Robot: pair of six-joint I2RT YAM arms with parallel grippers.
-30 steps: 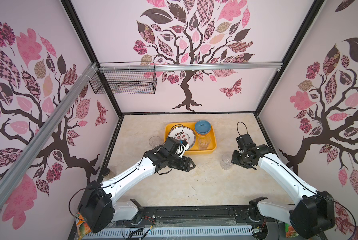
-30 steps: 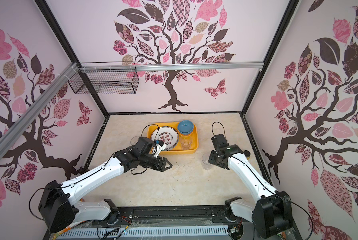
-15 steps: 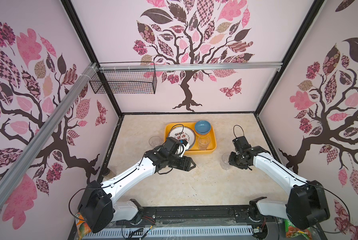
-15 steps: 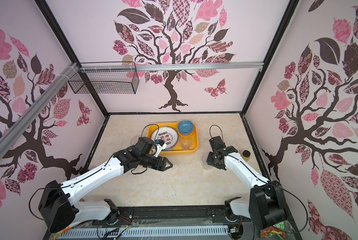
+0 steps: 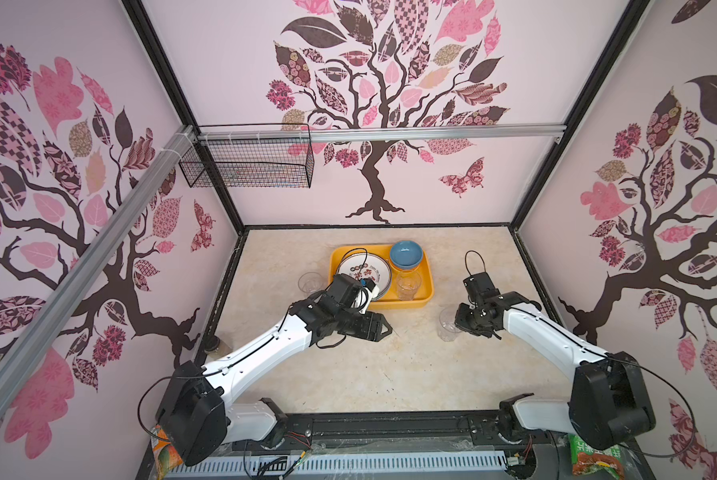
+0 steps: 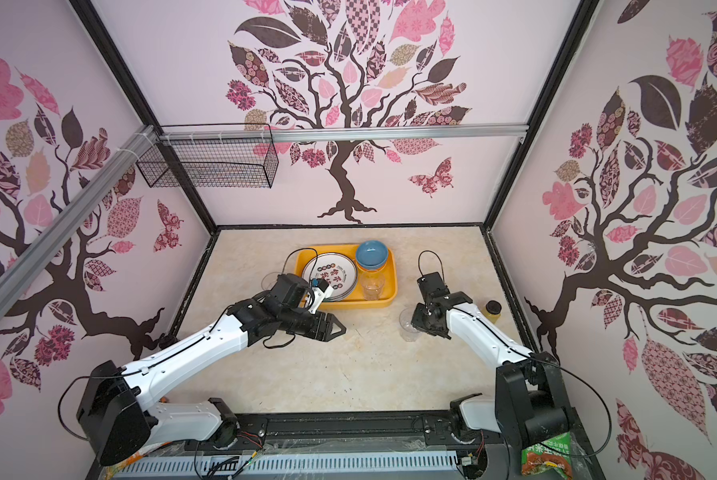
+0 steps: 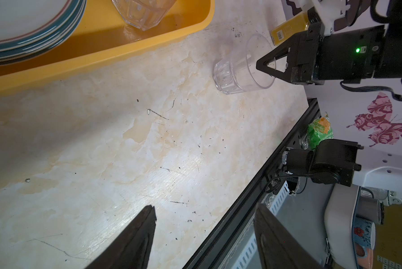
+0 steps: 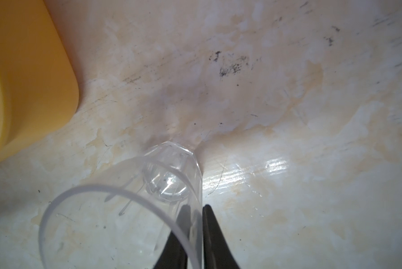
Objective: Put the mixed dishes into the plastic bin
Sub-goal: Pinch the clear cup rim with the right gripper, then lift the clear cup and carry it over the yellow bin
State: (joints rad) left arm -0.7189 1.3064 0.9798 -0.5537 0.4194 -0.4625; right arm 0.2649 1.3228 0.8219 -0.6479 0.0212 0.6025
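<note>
The yellow-orange plastic bin (image 5: 402, 304) (image 6: 365, 304) holds stacked white plates (image 5: 363, 272), a blue bowl (image 5: 406, 254) and a clear tumbler (image 5: 408, 284). Another clear tumbler (image 5: 310, 282) stands on the table left of the bin. A third tumbler (image 5: 447, 324) (image 8: 148, 186) stands right of the bin. My right gripper (image 5: 458, 322) (image 8: 196, 207) is shut on its wall, one finger inside and one outside. My left gripper (image 5: 386, 328) (image 7: 206, 207) hovers open and empty over the table in front of the bin.
An amber bottle with a black cap (image 6: 492, 311) stands by the right wall, behind the right arm. A black wire basket (image 5: 248, 162) hangs on the back left rail. Snack bags (image 5: 593, 457) lie beyond the table's front edge.
My right gripper has moved left to the tumbler beside the bin and closed its jaws on the tumbler's wall. The left arm has not moved.
</note>
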